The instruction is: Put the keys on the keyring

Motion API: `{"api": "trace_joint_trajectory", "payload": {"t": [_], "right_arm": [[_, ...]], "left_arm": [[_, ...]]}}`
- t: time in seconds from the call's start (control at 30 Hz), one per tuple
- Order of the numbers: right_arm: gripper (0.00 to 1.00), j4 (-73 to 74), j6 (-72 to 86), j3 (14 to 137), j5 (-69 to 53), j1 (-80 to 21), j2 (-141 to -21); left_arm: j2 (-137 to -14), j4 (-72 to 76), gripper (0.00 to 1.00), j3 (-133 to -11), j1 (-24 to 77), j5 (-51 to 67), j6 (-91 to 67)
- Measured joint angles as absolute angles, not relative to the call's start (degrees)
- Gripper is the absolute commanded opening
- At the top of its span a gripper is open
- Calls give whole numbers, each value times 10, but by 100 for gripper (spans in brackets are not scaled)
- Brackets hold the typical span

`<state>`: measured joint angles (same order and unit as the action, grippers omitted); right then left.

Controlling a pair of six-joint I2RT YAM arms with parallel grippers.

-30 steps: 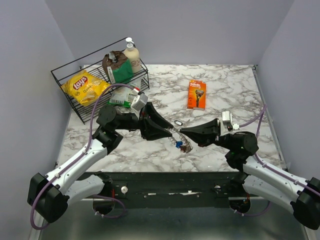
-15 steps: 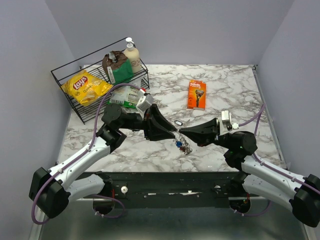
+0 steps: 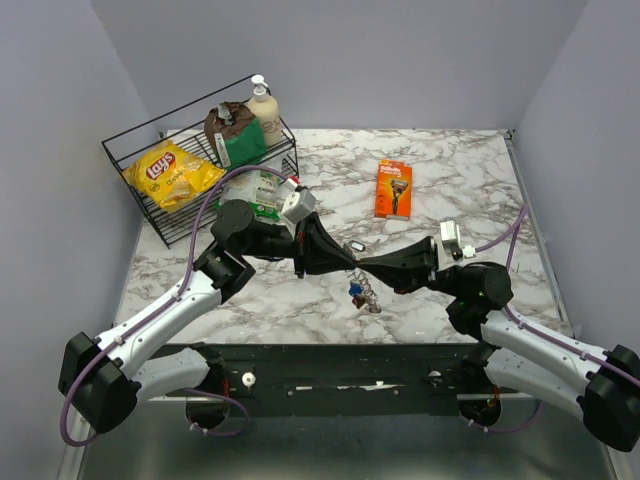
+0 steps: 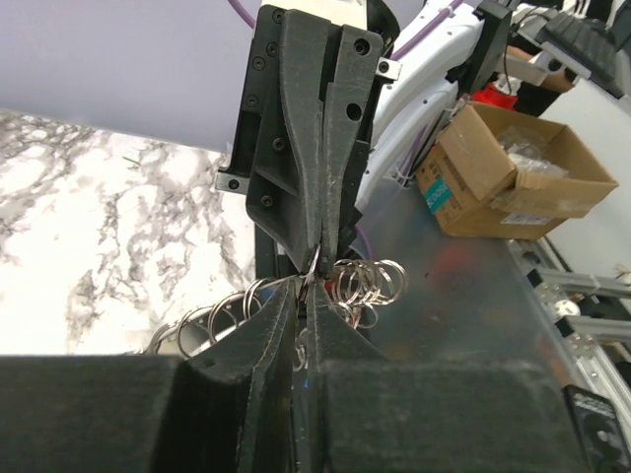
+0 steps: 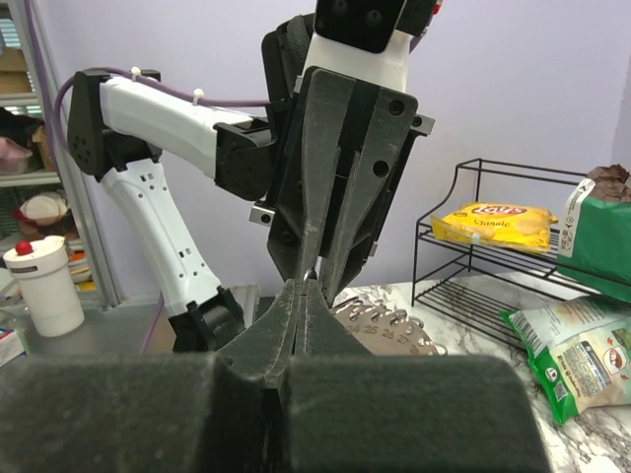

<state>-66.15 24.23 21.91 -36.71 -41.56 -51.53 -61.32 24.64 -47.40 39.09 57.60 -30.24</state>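
Above grey-veined marble tabletop (image 3: pixel 460 180), keyring (image 3: pixel 366 293); lavender walls (image 3: pixel 350 50)

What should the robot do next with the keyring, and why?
Probably open the right gripper to let go of the keyring, so the left gripper holds it alone. Both pinch it tip to tip above the table, with a blue key dangling below, so it looks gripped from both sides.

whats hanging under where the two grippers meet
The keyring dangles there, a bunch of silvery rings with a blue key among them. The left gripper and right gripper pinch its top. A dark red-brown key also shows just below the blue one.
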Motion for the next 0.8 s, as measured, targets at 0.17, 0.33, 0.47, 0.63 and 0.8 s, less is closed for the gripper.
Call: {"api": "trace_joint_trajectory", "payload": {"t": [0.17,0.33,0.47,0.63,0.8], "right_arm": [[1,-664,245,219,-368,-415,-515],[1,-664,246,219,-368,-415,-515],[7,-664,246,219,-362,-414,-515],[58,-643,241,225,-362,-414,-513],[83,-576,222,252,-377,-415,-499]], "left_arm": [[-615,229,0,-483,392,575,-285],[-615,191,0,-497,393,571,-258],[-615,124,0,-526,396,561,-223],[-618,-6,0,-583,399,534,-150],[-641,-147,0,-650,402,482,-71]]}}
